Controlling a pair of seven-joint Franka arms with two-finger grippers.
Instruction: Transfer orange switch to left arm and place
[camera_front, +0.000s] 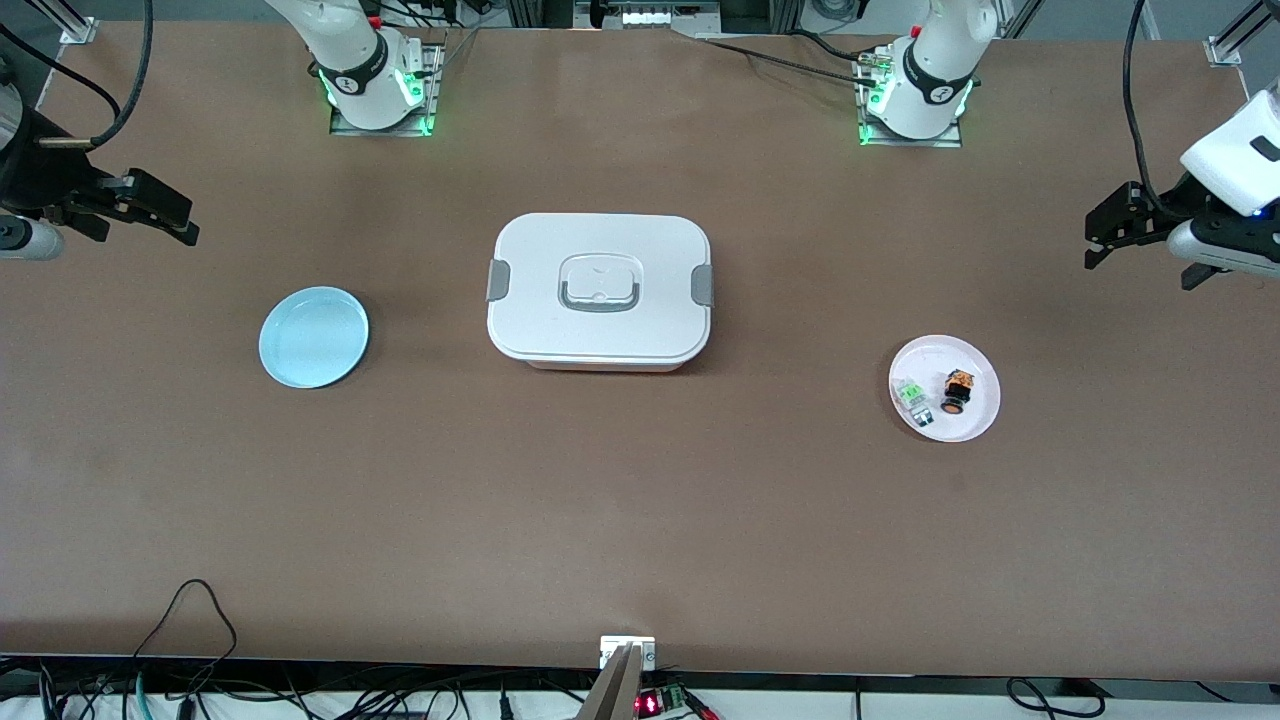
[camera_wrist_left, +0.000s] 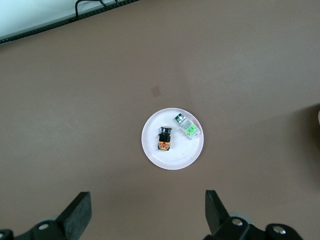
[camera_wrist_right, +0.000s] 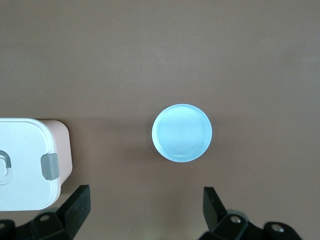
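Note:
The orange switch (camera_front: 957, 390), black with an orange top, lies on a small white plate (camera_front: 975, 418) toward the left arm's end of the table. It also shows in the left wrist view (camera_wrist_left: 165, 139) on that plate (camera_wrist_left: 175, 157). The white box (camera_front: 600, 290) with grey clips stands at the table's middle and shows partly in the right wrist view (camera_wrist_right: 25, 160). My left gripper (camera_front: 1098, 240) hangs open and empty over the table's left-arm end (camera_wrist_left: 147, 210). My right gripper (camera_front: 182, 222) hangs open and empty over the right-arm end (camera_wrist_right: 145, 205).
A small green-and-clear component (camera_front: 913, 400) lies on the white plate beside the switch and shows in the left wrist view (camera_wrist_left: 187, 126). An empty light-blue plate (camera_front: 313, 336) sits toward the right arm's end and shows in the right wrist view (camera_wrist_right: 181, 132). Cables run along the table's near edge.

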